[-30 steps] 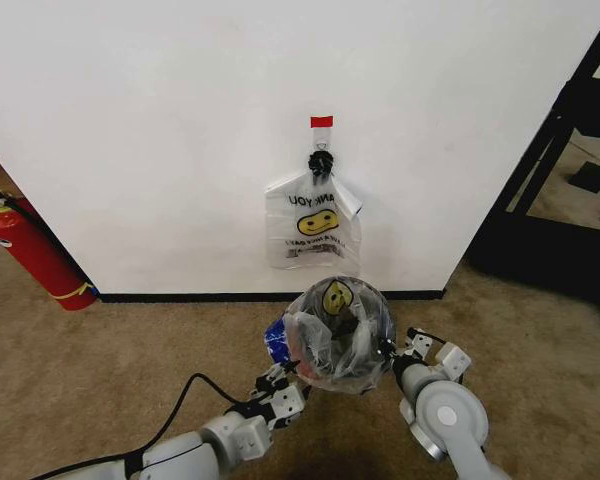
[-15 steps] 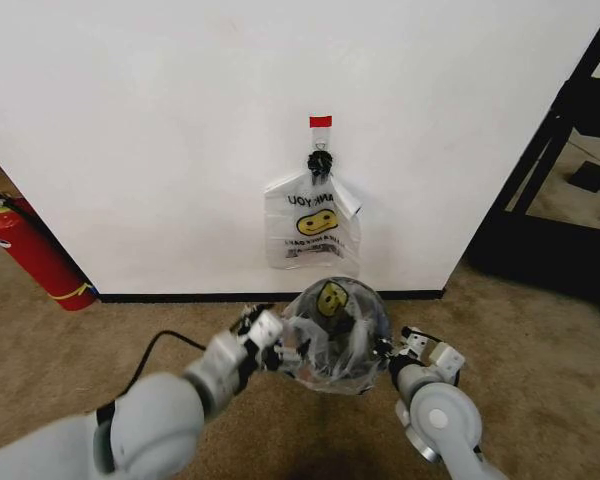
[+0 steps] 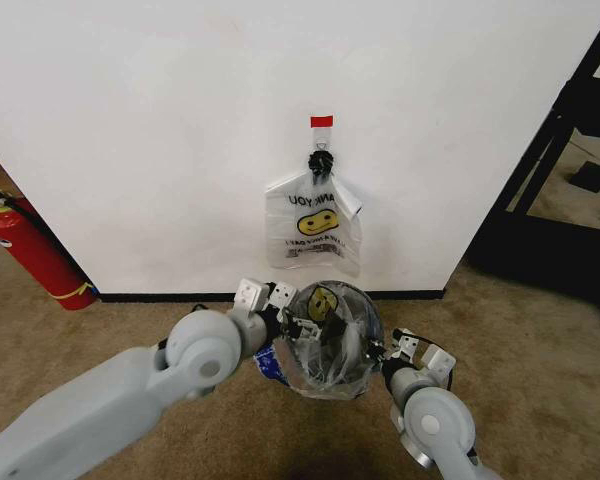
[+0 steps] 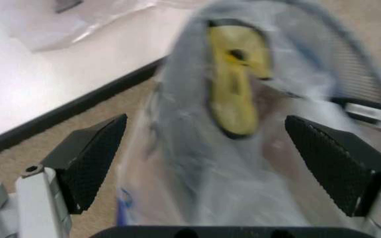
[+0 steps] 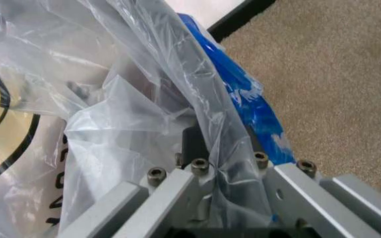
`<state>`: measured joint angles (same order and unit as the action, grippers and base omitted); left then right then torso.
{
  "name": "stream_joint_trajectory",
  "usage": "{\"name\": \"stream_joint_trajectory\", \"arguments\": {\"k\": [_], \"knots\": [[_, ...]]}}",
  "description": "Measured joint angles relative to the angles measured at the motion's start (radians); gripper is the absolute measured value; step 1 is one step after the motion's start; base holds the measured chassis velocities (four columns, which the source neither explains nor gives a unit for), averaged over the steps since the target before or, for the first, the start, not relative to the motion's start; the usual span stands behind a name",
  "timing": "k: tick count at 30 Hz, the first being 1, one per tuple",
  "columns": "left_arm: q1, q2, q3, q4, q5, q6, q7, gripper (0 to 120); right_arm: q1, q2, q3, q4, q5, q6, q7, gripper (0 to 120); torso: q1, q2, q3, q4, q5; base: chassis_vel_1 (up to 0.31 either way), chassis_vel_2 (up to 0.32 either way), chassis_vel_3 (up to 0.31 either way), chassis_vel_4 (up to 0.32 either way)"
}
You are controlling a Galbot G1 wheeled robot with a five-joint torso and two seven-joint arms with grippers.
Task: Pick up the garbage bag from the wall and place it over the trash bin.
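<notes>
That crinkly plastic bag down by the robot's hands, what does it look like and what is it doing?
The garbage bag is thin, see-through plastic, wrinkled, with a yellow smiley face, black lettering and blue print patches. It is spread over the round black wire-mesh trash bin on the carpet, just in front of the wall. The right gripper is shut on its film at one side. The left gripper is open at the other side, fingers spread before the smiley face.
</notes>
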<state>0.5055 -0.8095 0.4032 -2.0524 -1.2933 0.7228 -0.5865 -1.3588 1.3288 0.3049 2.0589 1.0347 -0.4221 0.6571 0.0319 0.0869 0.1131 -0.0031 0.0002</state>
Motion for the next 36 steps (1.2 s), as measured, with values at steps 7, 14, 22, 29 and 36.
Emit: {"name": "stream_joint_trajectory", "arguments": {"k": [7, 14, 22, 29, 36], "knots": [[-0.031, -0.033, 0.033, 0.094, 0.050, 0.011, 0.028, 79, -0.001, -0.006, -0.005, 0.000, -0.004, 0.000, -0.002, 0, 0.000, 0.000, 0.000, 0.0000, -0.0001, 0.000, 0.000, 0.000, 0.000], [-0.031, -0.029, 0.057, 0.102, 0.088, 0.005, 0.063, 52, 0.000, -0.012, -0.007, -0.006, -0.008, 0.000, -0.008, 0, 0.000, 0.000, 0.000, 0.0000, -0.0002, 0.000, 0.000, 0.000, 0.000], [-0.027, -0.035, 0.071, 0.113, 0.102, 0.008, 0.064, 24, -0.001, -0.010, -0.015, -0.007, -0.017, 0.000, -0.015, 0, 0.000, 0.000, 0.000, 0.0000, -0.0002, 0.000, 0.000, 0.000, 0.000], [-0.010, -0.044, 0.076, 0.123, 0.131, 0.011, 0.051, 4, -0.004, -0.006, -0.022, -0.007, -0.028, 0.000, -0.022, 0, 0.000, 0.000, 0.000, 0.0000, -0.0002, 0.000, 0.000, 0.000, 0.000], [-0.003, -0.045, 0.074, 0.114, 0.129, 0.012, 0.012, 4, -0.020, -0.009, -0.021, 0.002, -0.038, -0.007, -0.058, 0, 0.000, 0.000, 0.000, -0.0001, -0.0003, 0.000, 0.000, 0.000, 0.000]]}}
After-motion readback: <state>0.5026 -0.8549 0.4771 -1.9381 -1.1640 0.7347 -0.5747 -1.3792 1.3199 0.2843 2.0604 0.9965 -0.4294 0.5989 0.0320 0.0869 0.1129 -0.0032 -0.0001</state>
